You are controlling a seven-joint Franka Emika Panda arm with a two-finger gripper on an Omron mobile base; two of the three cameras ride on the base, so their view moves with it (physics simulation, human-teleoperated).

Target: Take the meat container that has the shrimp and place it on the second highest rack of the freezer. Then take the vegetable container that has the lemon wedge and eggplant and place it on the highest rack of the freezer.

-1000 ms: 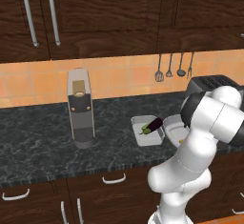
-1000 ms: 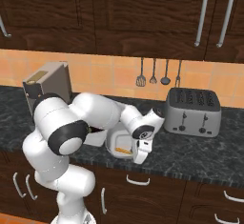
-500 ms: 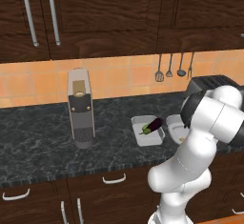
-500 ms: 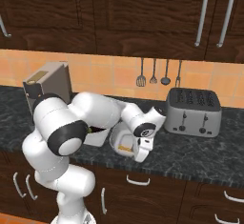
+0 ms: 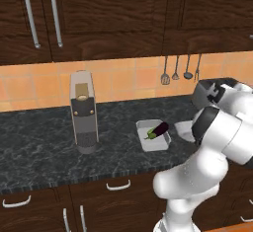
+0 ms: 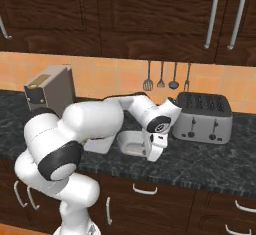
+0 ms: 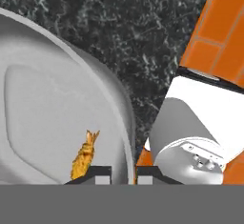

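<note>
Hand view: gripper (image 7: 121,174) has dropped onto the meat container (image 7: 52,104) rim, fingertips straddling it near the shrimp (image 7: 85,154); clamp closed — rim grasped.

The white arm rises from the base, bends at a dark-jointed elbow and reaches forward and down toward the surface, its forearm running nearly level before the wrist turns downward. The tool (image 6: 154,152) points down, low over the surface. In the hand view the tool (image 7: 120,174) shows its two dark fingertips (image 7: 96,174) close together, one to each side of a thin grey rim, with only a narrow gap between them; they press it
</note>
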